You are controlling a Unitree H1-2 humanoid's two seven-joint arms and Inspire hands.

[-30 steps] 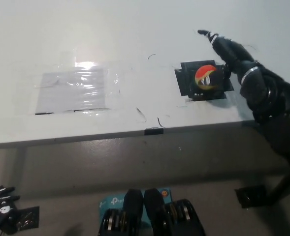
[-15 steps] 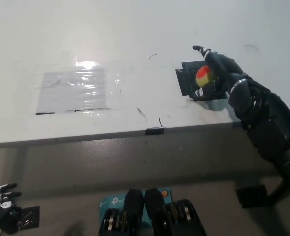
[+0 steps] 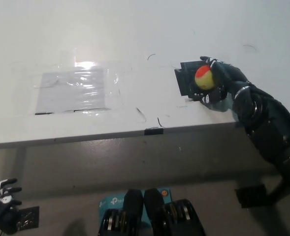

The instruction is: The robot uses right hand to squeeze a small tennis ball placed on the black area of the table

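Head view
Ball: the small tennis ball [image 3: 204, 77], red on top and yellow below, sits over the black area [image 3: 185, 81] near the white table's [image 3: 135, 29] front right edge.
Right hand: the black right hand [image 3: 219, 82] is at the ball from the right, open; it does not grip yet, though the dark fingers blur together.
Left hand: the left hand [image 3: 1, 196] rests at lower left below the table, fingers spread, holding nothing.
Table extras: a clear plastic sheet [image 3: 75, 90] lies well left of the ball.

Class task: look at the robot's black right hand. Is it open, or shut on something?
Open: the right hand is at the ball over the black patch, fingers not yet closed on it.
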